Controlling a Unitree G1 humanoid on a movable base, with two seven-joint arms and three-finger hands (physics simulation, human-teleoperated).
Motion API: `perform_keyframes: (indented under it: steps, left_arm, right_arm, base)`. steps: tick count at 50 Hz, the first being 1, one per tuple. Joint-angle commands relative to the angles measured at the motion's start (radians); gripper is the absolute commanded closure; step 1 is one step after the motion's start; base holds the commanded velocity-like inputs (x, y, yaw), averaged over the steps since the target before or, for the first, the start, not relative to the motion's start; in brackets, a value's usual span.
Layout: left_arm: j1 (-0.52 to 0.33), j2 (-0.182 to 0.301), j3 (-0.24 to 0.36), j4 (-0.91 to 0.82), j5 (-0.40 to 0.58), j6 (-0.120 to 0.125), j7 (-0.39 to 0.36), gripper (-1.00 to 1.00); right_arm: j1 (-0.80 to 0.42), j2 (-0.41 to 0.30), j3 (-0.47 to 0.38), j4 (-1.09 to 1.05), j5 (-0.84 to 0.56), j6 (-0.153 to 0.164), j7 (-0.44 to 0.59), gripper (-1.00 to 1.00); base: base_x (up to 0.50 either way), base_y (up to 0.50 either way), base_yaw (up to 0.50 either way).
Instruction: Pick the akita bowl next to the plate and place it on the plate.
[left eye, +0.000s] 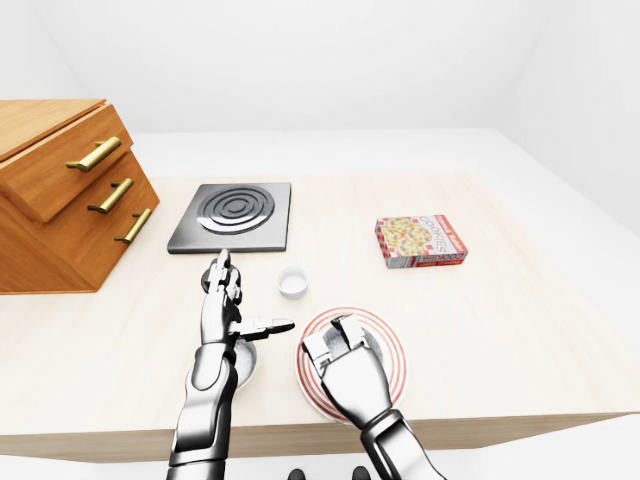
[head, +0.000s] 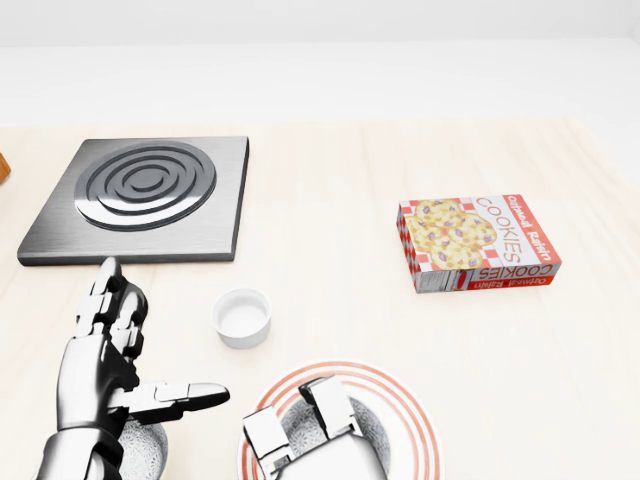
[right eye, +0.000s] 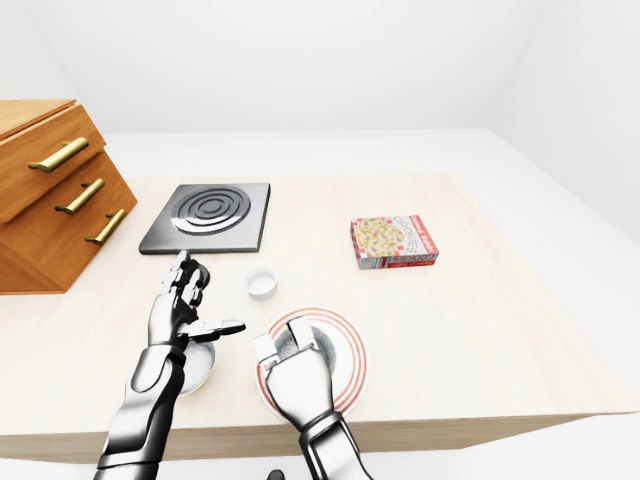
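Observation:
A white plate (head: 412, 402) with red rings lies near the bottom edge of the head view. A grey speckled akita bowl (head: 368, 428) rests on it. My right hand (head: 298, 416) covers the bowl's near side, its fingers curled down over the rim and closed on it. A second grey speckled bowl (head: 150, 452) sits on the table just left of the plate, partly hidden by my left hand (head: 158, 338). That hand hovers above it, open, with fingers stretched out and the thumb pointing right.
A small white ramekin (head: 242, 318) stands just above the plate. A black stove plate (head: 145, 190) lies at upper left and a cookie box (head: 478, 242) at right. A wooden drawer cabinet (left eye: 60, 190) stands at far left. The table's near edge runs just below the plate.

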Motion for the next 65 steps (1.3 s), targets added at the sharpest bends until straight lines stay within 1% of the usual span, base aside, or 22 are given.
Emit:
perform_keyframes:
  steps: [1, 3, 11, 16, 17, 20, 22, 23, 28, 30, 36, 40, 41, 45, 48, 53, 55, 59, 60, 61, 63, 65]
  left_arm:
    - [0.0, 0.0, 0.0, 0.013, 0.0, -0.011, -0.001, -1.0]
    - [0.002, -0.001, -0.002, 0.001, -0.001, -0.001, 0.001, -1.0]
    - [-0.002, -0.001, -0.001, 0.009, -0.001, -0.006, 0.001, -1.0]
    - [0.001, -0.001, -0.003, -0.012, -0.001, 0.012, 0.005, -1.0]
    - [-0.001, -0.001, -0.002, 0.003, -0.001, 0.0, 0.002, -1.0]
    - [0.0, -0.001, -0.003, -0.008, -0.001, 0.01, 0.004, -1.0]
    - [-0.004, 0.0, 0.0, 0.014, -0.001, -0.008, 0.001, -1.0]
    - [-0.002, -0.001, -0.003, -0.011, -0.001, 0.014, 0.006, -1.0]
    - [-0.005, 0.0, 0.001, 0.018, -0.002, -0.011, -0.001, -1.0]
    - [-0.001, 0.0, -0.002, 0.002, -0.002, 0.001, 0.002, -1.0]
    - [-0.005, 0.001, 0.001, 0.022, -0.002, -0.016, -0.001, -1.0]
    - [0.0, 0.0, -0.002, -0.001, -0.002, 0.002, 0.003, -1.0]
    - [-0.003, 0.001, 0.0, 0.015, -0.002, -0.01, 0.0, -1.0]
    - [0.004, -0.001, -0.003, -0.017, -0.002, 0.013, 0.005, -1.0]
    - [0.006, -0.001, -0.002, -0.019, -0.002, 0.013, 0.004, -1.0]
    - [0.001, 0.0, 0.001, 0.006, -0.002, -0.006, 0.001, -1.0]
    - [0.005, -0.001, -0.001, -0.012, -0.001, 0.007, 0.004, -1.0]
    - [0.003, -0.001, 0.0, -0.006, -0.001, 0.004, 0.004, -1.0]
    - [0.003, -0.001, 0.0, -0.006, -0.001, 0.005, 0.004, -1.0]
    - [0.003, -0.001, 0.0, 0.003, -0.001, -0.004, 0.002, -1.0]
    - [0.002, 0.0, 0.001, 0.001, -0.001, -0.003, 0.003, -1.0]
    - [0.0, 0.0, 0.001, 0.011, -0.001, -0.011, 0.002, -1.0]
  right_arm:
    - [-0.016, 0.004, -0.021, 0.074, 0.059, 0.0, -0.067, 1.0]
    - [-0.019, 0.007, -0.028, 0.094, 0.06, -0.004, -0.081, 1.0]
    - [-0.027, 0.014, -0.051, 0.134, 0.062, -0.023, -0.106, 1.0]
    - [-0.036, 0.021, -0.063, 0.176, 0.065, -0.036, -0.127, 1.0]
    - [-0.038, 0.022, -0.066, 0.182, 0.064, -0.038, -0.13, 1.0]
    - [-0.042, 0.025, -0.073, 0.192, 0.067, -0.045, -0.136, 1.0]
    - [-0.045, 0.028, -0.076, 0.208, 0.067, -0.049, -0.143, 1.0]
    - [-0.045, 0.029, -0.077, 0.213, 0.065, -0.051, -0.146, 1.0]
    - [-0.052, 0.033, -0.085, 0.235, 0.067, -0.058, -0.159, 1.0]
    - [-0.052, 0.035, -0.087, 0.24, 0.067, -0.06, -0.162, 1.0]
    - [-0.055, 0.037, -0.093, 0.251, 0.066, -0.062, -0.168, 1.0]
    - [-0.054, 0.038, -0.095, 0.255, 0.065, -0.064, -0.17, 1.0]
    - [-0.053, 0.038, -0.095, 0.254, 0.065, -0.063, -0.17, 1.0]
    - [-0.052, 0.037, -0.095, 0.257, 0.064, -0.064, -0.173, 1.0]
    - [-0.052, 0.037, -0.096, 0.255, 0.064, -0.064, -0.171, 1.0]
    - [-0.054, 0.038, -0.099, 0.261, 0.065, -0.065, -0.173, 1.0]
    - [-0.058, 0.038, -0.103, 0.271, 0.067, -0.068, -0.177, 1.0]
    - [-0.057, 0.042, -0.111, 0.262, 0.076, -0.068, -0.166, 1.0]
    - [-0.054, 0.045, -0.115, 0.262, 0.085, -0.061, -0.154, 0.86]
    - [-0.054, 0.04, -0.112, 0.251, 0.075, -0.062, -0.162, -1.0]
    - [-0.042, 0.033, -0.111, 0.21, 0.061, -0.045, -0.133, -1.0]
    - [-0.029, 0.021, -0.112, 0.158, 0.068, -0.048, -0.1, -1.0]
  base:
    - [0.0, 0.0, 0.0]
    - [0.0, 0.0, 0.0]
    - [0.0, 0.0, 0.0]
    - [0.0, 0.0, 0.0]
    - [0.0, 0.0, 0.0]
    - [0.0, 0.0, 0.0]
    - [0.0, 0.0, 0.0]
    - [0.0, 0.0, 0.0]
    - [0.0, 0.0, 0.0]
    - [0.0, 0.0, 0.0]
    - [0.0, 0.0, 0.0]
    - [0.0, 0.0, 0.0]
    - [0.0, 0.0, 0.0]
    - [0.0, 0.0, 0.0]
    - [0.0, 0.0, 0.0]
    - [0.0, 0.0, 0.0]
    - [0.0, 0.0, 0.0]
    - [0.0, 0.0, 0.0]
    - [0.0, 0.0, 0.0]
    - [0.0, 0.0, 0.0]
    - [0.0, 0.0, 0.0]
    - [0.0, 0.0, 0.0]
